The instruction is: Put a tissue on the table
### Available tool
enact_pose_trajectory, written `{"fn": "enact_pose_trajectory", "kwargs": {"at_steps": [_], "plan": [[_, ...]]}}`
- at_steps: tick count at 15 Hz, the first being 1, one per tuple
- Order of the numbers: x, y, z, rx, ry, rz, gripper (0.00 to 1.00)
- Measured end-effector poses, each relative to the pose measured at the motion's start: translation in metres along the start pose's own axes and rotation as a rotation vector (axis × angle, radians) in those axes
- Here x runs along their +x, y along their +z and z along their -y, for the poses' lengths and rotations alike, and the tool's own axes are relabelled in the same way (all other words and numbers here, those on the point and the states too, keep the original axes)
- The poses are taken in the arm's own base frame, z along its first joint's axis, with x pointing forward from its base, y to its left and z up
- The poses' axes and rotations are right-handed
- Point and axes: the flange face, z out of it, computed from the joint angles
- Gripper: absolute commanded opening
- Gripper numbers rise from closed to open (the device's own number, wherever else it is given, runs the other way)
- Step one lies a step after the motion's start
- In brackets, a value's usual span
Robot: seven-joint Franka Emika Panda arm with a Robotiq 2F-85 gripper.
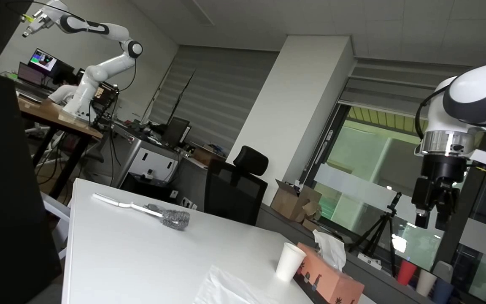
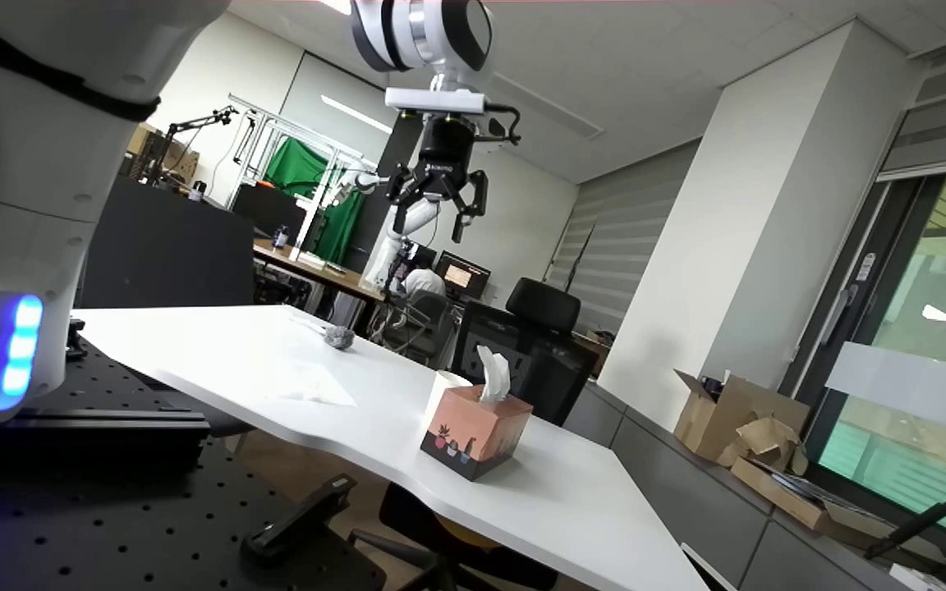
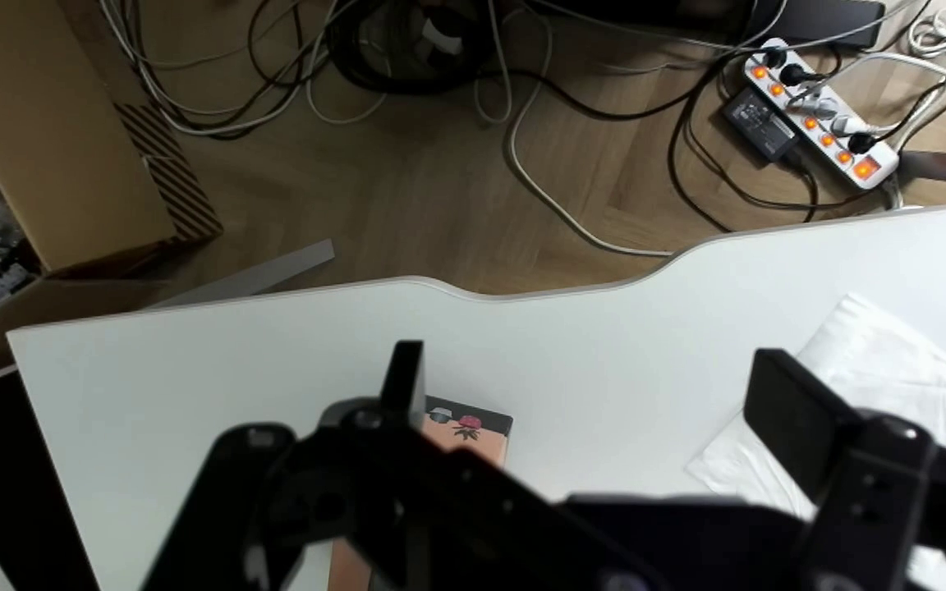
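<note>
A white tissue lies spread on the white table (image 1: 133, 253); this tissue (image 1: 226, 289) shows in both exterior views (image 2: 313, 384) and at the right of the wrist view (image 3: 916, 369). An orange tissue box (image 1: 329, 276) with a dark base stands on the table; it also shows in an exterior view (image 2: 481, 423). Another white tissue (image 2: 494, 373) sticks up from its top. In the wrist view the left finger partly covers the box (image 3: 481, 441). My gripper (image 2: 429, 226) is open and empty, high above the table. Its fingers stand wide apart in the wrist view (image 3: 592, 373).
A white paper cup (image 1: 289, 261) stands right beside the tissue box. A grey-headed duster with a white handle (image 1: 175, 219) lies near the table's far edge. A black office chair (image 1: 236, 190) stands behind the table. A power strip (image 3: 822, 115) and cables lie on the floor.
</note>
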Motion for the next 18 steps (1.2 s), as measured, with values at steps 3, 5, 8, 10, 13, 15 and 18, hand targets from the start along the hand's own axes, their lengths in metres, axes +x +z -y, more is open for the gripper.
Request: {"fn": "enact_pose_trajectory", "kwargs": {"at_steps": [3, 5, 8, 10, 13, 15, 18], "plan": [[0.000, 0.000, 0.000, 0.000, 0.000, 0.000, 1.00], [0.000, 0.001, 0.000, -0.001, -0.003, 0.003, 1.00], [0.007, 0.004, -0.002, -0.013, -0.009, -0.036, 1.00], [0.019, 0.011, -0.006, -0.024, -0.016, -0.091, 1.00], [0.045, 0.029, -0.016, -0.040, -0.026, -0.176, 1.00], [0.066, 0.043, -0.024, -0.057, -0.036, -0.224, 1.00], [0.100, 0.064, -0.039, -0.105, -0.067, -0.288, 1.00]]}}
